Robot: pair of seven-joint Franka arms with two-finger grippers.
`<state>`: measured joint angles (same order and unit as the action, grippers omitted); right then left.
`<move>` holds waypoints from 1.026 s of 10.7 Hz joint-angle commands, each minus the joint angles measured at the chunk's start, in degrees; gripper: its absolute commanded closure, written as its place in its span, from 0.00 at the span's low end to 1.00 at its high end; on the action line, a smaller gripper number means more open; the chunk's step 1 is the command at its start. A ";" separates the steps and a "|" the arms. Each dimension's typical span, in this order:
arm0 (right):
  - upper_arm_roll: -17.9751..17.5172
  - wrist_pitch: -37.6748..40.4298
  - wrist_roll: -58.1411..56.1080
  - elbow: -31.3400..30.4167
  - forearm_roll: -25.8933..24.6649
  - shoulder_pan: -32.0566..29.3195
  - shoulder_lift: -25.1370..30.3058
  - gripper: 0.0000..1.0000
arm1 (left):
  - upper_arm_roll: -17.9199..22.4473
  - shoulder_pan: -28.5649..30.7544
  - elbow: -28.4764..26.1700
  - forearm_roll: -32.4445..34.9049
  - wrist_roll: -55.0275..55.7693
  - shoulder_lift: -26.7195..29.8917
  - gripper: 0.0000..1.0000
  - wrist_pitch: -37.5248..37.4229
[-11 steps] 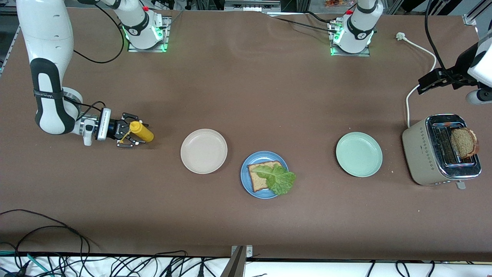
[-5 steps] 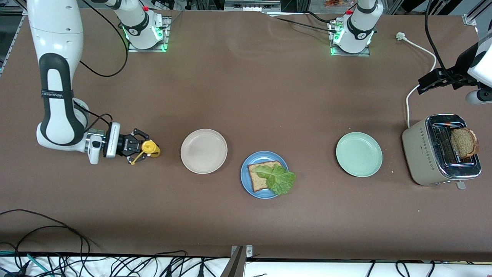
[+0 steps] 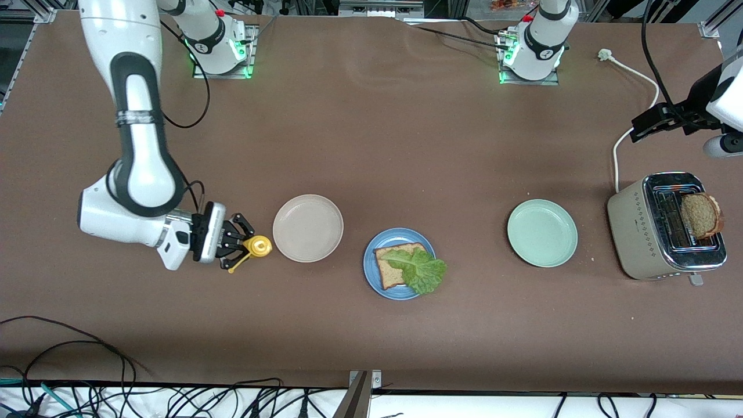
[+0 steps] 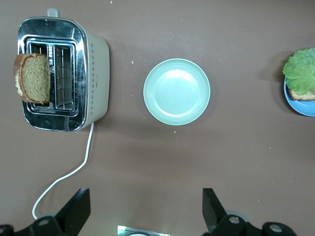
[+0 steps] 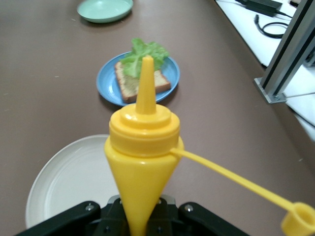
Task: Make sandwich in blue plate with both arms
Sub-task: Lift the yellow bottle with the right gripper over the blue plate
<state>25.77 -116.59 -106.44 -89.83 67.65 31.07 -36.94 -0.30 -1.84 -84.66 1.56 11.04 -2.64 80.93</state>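
Two black fingers of the right claw [image 3: 239, 248] are clamped on a yellow plastic squeeze bottle [image 3: 256, 247], carried tilted with its pointed nozzle aimed upward and its cap dangling on a strap. It hangs over the tabletop [image 3: 371, 145] just beside the empty round cream-white plate [image 3: 307, 227]. To do this step well, the arm should probably carry the bottle on past that plate, centre the nozzle over the filling, tip it downward and only then squeeze gently, so nothing drips on the way.

On the round glossy sky-blue plate [image 3: 371, 273] lies one square slice of brown wholegrain bread [image 3: 390, 268] with a crinkled green lettuce leaf [image 3: 422, 270] over it, the leaf spilling past the rim. The round pale mint-green plate [image 3: 542, 233] holds nothing. A beige toaster with a chrome top [image 3: 650, 232], at the left arm's end, holds a second brown bread slice [image 3: 700, 215] in its slot.

The left claw [image 4: 142, 209] waits high over that end, jaws spread wide and empty.
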 commanded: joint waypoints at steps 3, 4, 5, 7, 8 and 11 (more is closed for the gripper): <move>0.16 -21.08 28.16 6.42 -18.49 13.72 -2.94 1.00 | -0.05 0.09 1.42 0.02 -0.40 -0.35 0.00 -1.13; 0.25 -24.96 33.18 6.51 -22.26 17.14 -4.44 1.00 | -0.05 0.09 1.42 0.02 -0.40 -0.35 0.00 -1.13; 0.25 -31.09 38.28 6.42 -27.96 20.49 -6.63 1.00 | -0.05 0.09 1.42 0.02 -0.40 -0.35 0.00 -1.13; 0.60 -37.28 47.86 6.42 -39.03 24.28 -11.11 1.00 | -0.05 0.09 1.42 0.02 -0.40 -0.35 0.00 -1.13; 0.69 -37.83 50.78 6.51 -45.35 24.65 -12.52 1.00 | -0.05 0.09 1.42 0.02 -0.40 -0.35 0.00 -1.13; 0.69 -37.74 60.71 7.56 -62.68 25.35 -14.46 1.00 | -0.05 0.09 1.42 0.02 -0.40 -0.35 0.00 -1.13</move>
<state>25.39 -154.62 -51.91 -85.18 15.00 56.02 -49.65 -0.27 -1.82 -84.64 1.56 11.04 -2.65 80.93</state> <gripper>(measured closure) 0.916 0.000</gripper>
